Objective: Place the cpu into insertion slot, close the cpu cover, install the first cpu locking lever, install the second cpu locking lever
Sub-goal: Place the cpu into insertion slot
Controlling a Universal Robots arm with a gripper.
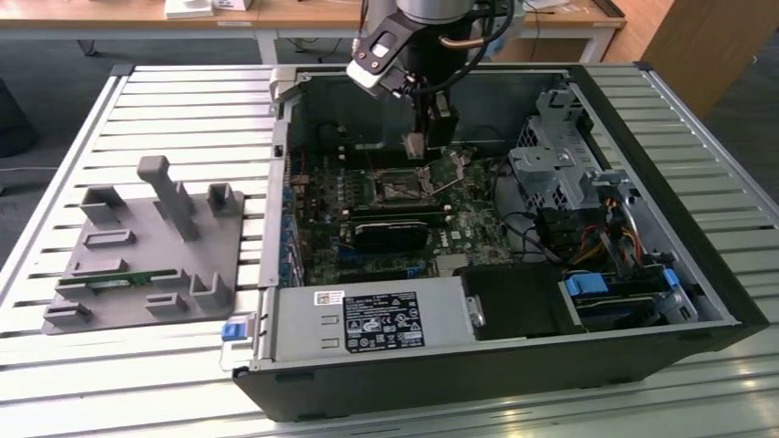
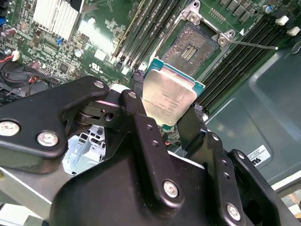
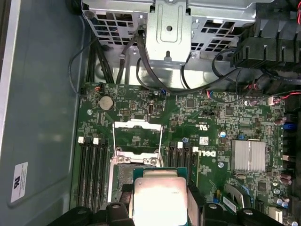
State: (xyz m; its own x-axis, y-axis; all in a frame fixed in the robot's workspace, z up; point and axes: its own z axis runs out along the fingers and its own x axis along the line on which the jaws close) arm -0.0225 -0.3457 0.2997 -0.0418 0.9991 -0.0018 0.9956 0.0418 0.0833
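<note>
My gripper [image 1: 419, 139] hangs inside the open computer case, shut on the cpu [image 1: 417, 146], a small pale silvery square. In both wrist views the cpu [image 2: 169, 96] [image 3: 159, 200] sits clamped by its edges between the black fingers [image 2: 137, 89]. It is held above the board, apart from the insertion slot [image 2: 193, 44] [image 1: 396, 187], whose dark contact field lies bare. The cpu cover [image 3: 138, 141], a silvery frame with a window, stands flipped open beyond the slot. A thin wire locking lever [image 2: 254, 45] juts out beside the slot, unlatched.
Black memory slots [image 2: 141, 33] flank the socket. A finned heatsink [image 3: 248, 155], drive cages [image 1: 554, 164], cables [image 1: 597, 242] and a power supply [image 1: 365, 319] crowd the case. A grey fixture [image 1: 146, 246] rests on the slatted table at the exterior view's left.
</note>
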